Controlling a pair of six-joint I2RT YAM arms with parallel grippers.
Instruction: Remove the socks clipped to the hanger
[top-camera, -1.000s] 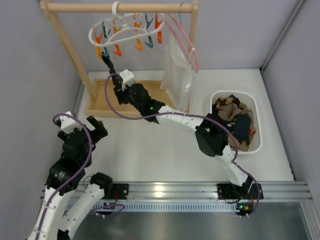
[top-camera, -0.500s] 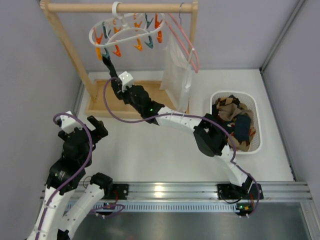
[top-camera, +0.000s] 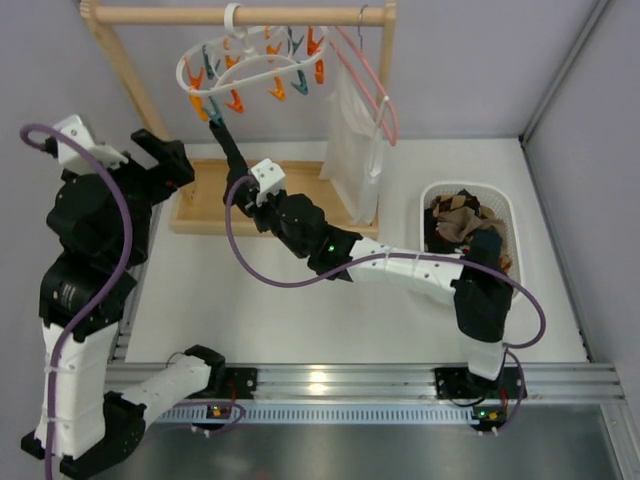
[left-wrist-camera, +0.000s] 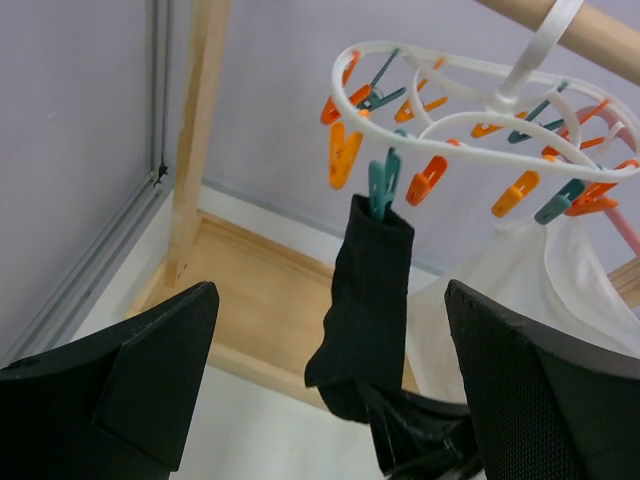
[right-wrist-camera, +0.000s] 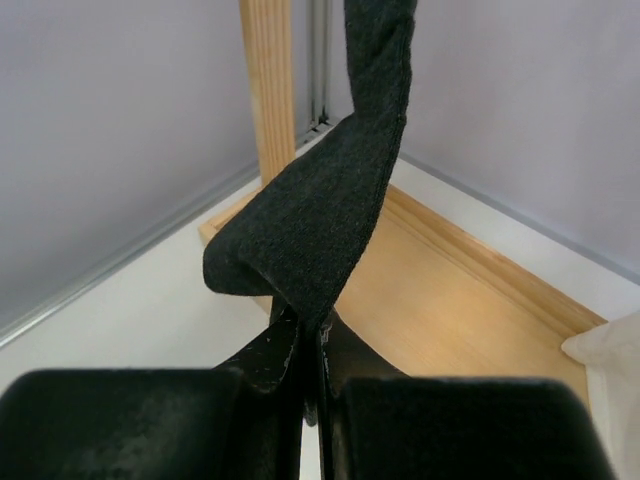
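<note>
The white oval hanger (top-camera: 250, 62) (left-wrist-camera: 455, 95) hangs from the wooden rail, with orange and teal clothespins dangling. One teal pin (left-wrist-camera: 380, 185) holds a dark sock (top-camera: 226, 138) (left-wrist-camera: 367, 295) (right-wrist-camera: 325, 190), which hangs stretched down and to the right. My right gripper (top-camera: 243, 178) (right-wrist-camera: 311, 335) is shut on the sock's lower end, the fabric folded over the fingertips. My left gripper (top-camera: 177, 160) (left-wrist-camera: 330, 335) is open, raised just left of the sock and facing it, not touching. More socks (top-camera: 462, 222) lie in the basket.
The wooden rack has an upright post (top-camera: 150, 110) and a base board (top-camera: 205, 205) under the hanger. A pink wire hanger (top-camera: 375, 85) carries a white garment (top-camera: 352, 150) to the right. A white basket (top-camera: 512, 245) stands at the right. Walls close in at left and behind.
My right gripper has shut on the lower end of the dark sock and risen a little. My left arm has risen from low on the left up beside the rack.
</note>
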